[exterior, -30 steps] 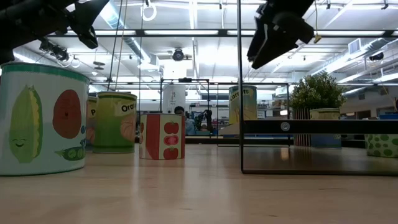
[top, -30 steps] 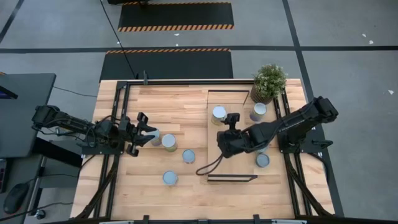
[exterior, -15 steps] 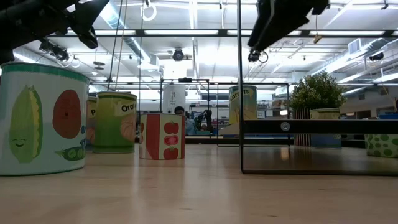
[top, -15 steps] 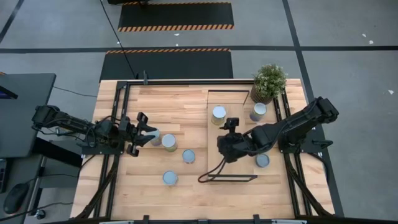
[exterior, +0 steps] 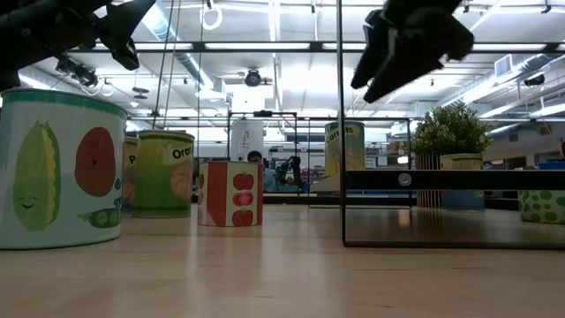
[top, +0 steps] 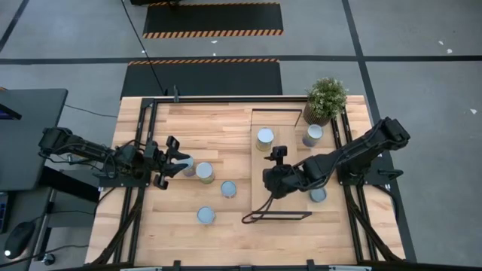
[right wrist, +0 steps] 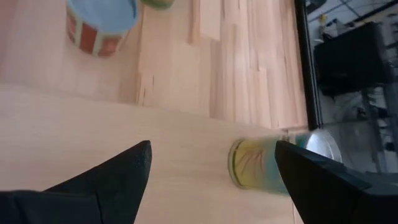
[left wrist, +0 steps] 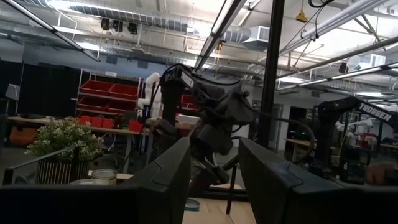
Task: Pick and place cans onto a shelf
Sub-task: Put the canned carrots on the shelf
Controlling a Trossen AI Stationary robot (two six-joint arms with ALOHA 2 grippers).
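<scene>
Seven small silvery-topped tins on the pale plank table [top: 226,226]: one sits on the long light-wood shelf with thin black frame [top: 290,162], at its 12 o'clock, two stand on the table just right of it, four lie off it toward 9 o'clock [top: 228,188]. Right gripper [top: 273,181] hangs over the shelf's 8 o'clock edge on a low, stretched arm, jaws spread, nothing between them; the shelf can sits at its 12. Left gripper [top: 181,159] is level above the table, jaws part-open and empty, one can [top: 204,172] just past the tips at 4 o'clock.

Bright, even overhead strip lighting, soft shadows, blurred can [right wrist: 264,163] in right wrist view.
</scene>
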